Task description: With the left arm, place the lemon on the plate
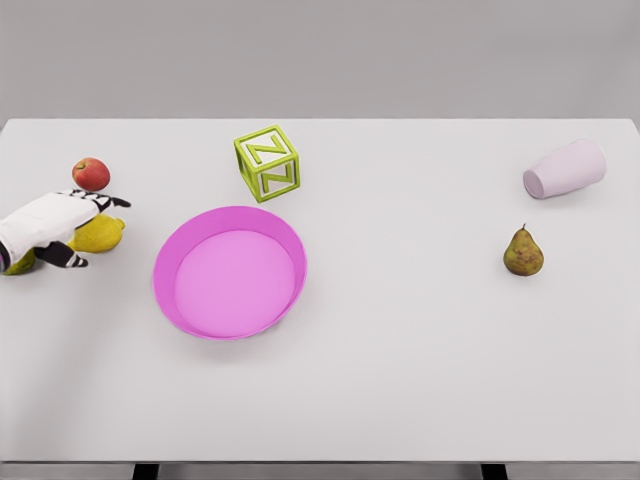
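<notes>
Left of plate (170,290), left hand (55,225) over lemon (100,235); fingers (112,201) spread.

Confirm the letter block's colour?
Lime green frame with white faces, letter block, clearest in the head view.

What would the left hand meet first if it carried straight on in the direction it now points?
The left hand points rightward and is already over the lemon, so that comes first. Beyond it, the line likely reaches the pink plate, though height is hard to judge from the head view.
</notes>
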You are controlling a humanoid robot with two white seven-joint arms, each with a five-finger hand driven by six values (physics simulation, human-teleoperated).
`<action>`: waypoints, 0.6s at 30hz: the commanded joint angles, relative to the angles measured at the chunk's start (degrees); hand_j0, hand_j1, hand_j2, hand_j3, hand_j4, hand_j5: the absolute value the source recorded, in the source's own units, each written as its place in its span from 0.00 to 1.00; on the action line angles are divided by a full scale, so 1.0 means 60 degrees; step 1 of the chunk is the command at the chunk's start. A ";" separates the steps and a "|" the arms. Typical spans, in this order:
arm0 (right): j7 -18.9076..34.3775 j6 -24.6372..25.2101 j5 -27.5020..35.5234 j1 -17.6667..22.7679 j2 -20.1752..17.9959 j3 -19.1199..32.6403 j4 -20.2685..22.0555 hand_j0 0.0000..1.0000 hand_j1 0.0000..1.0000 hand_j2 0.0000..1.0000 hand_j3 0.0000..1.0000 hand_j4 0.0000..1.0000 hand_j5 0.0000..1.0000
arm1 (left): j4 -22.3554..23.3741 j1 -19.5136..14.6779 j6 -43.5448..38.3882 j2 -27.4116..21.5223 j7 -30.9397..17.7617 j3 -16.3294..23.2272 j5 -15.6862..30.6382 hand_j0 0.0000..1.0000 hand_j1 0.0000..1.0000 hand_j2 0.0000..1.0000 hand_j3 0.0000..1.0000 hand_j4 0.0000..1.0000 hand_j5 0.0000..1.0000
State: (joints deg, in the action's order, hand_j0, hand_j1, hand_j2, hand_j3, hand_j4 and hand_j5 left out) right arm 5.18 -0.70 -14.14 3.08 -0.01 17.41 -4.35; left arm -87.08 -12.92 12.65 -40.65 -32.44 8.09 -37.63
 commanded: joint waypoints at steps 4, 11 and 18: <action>0.0002 0.0000 -0.0002 0.0000 0.0001 -0.0001 0.0008 1.00 1.00 1.00 1.00 1.00 1.00 | 0.0158 0.0000 -0.0014 -0.0008 0.0017 -0.0001 0.0017 0.90 0.90 0.90 0.90 0.90 0.90; 0.0002 0.0000 -0.0002 0.0000 0.0001 -0.0001 -0.0007 1.00 1.00 1.00 1.00 1.00 1.00 | 0.0158 0.0000 0.0001 -0.0008 0.0017 0.0013 0.0032 0.85 0.85 0.85 0.85 0.85 0.85; 0.0002 0.0000 -0.0002 0.0000 0.0001 -0.0001 -0.0007 1.00 1.00 1.00 1.00 1.00 1.00 | 0.0173 0.0000 0.0015 -0.0008 0.0031 0.0013 0.0076 0.73 0.73 0.73 0.73 0.73 0.73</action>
State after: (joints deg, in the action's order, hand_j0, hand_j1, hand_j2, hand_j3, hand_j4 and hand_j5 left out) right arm 5.18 -0.70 -14.13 3.08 -0.01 17.41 -4.35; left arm -86.06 -12.92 12.78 -40.63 -32.33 8.19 -37.34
